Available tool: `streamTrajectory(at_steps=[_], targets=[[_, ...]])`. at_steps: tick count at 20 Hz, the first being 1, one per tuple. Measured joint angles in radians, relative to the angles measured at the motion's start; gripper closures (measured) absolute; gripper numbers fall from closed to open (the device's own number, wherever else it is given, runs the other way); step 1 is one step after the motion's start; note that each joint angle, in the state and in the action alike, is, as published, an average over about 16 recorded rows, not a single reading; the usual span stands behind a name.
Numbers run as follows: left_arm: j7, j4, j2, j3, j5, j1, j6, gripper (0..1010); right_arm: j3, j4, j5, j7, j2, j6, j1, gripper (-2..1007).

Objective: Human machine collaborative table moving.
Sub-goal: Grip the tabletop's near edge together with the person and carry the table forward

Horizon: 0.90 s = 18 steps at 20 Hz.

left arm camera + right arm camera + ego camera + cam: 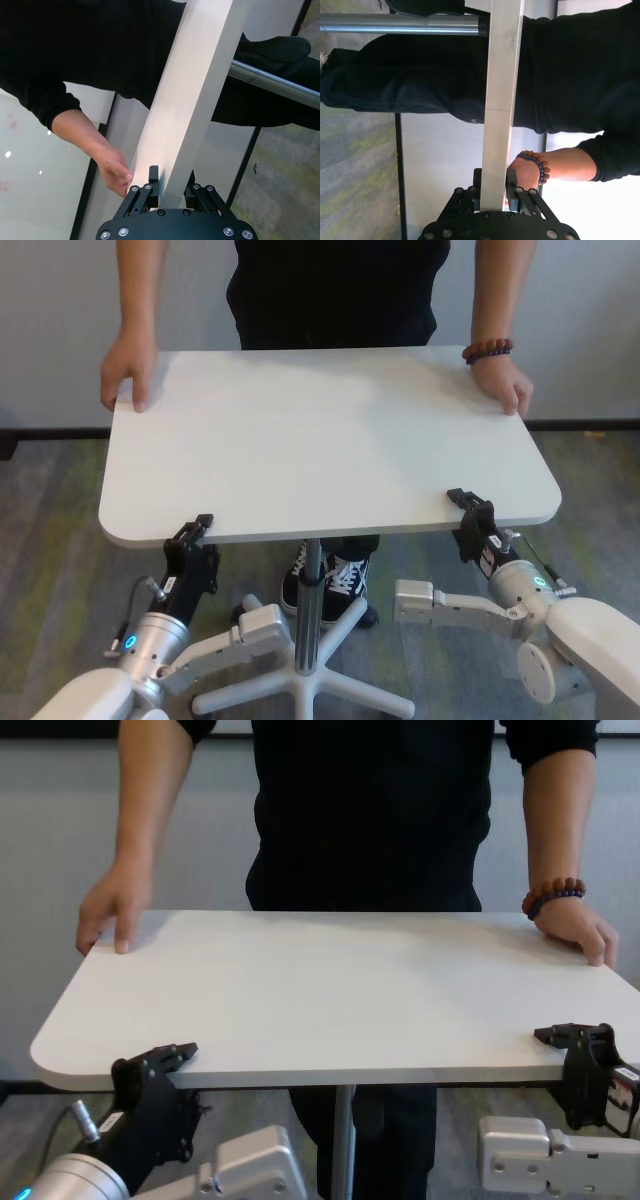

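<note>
While the left gripper [196, 532] at seven o'clock and right gripper [468, 506] at five clamp the table [330, 440] edge, the human [340, 290] at twelve should be followed evenly, keeping it level.

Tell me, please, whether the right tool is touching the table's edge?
Touching. The right wrist view shows the right tool shut on the table, its fingers pressed against both faces of the edge.

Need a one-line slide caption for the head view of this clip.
Left gripper and right gripper clamp the table's near edge while the human grips the far corners.
</note>
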Motion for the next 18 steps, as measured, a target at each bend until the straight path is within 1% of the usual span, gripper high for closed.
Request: streamTrajectory(at_steps=[4, 7, 13, 18], targets=[[0.0, 0.019, 0.005, 0.013, -0.005, -0.016, -0.02, 716, 0.001, 0.004, 0.002, -0.001, -0.001, -0.002, 0.002, 752], [-0.002, 0.043, 0.007, 0.027, -0.009, -0.036, -0.044, 716, 0.002, 0.006, 0.003, -0.002, -0.002, -0.003, 0.002, 752], [-0.008, 0.11, 0.002, 0.062, -0.007, -0.091, -0.091, 717, 0.003, 0.01, 0.005, -0.002, -0.002, -0.004, 0.003, 752], [-0.01, 0.172, -0.01, 0.086, -0.006, -0.135, -0.113, 718, 0.003, 0.01, 0.006, -0.003, -0.003, -0.005, 0.004, 752]])
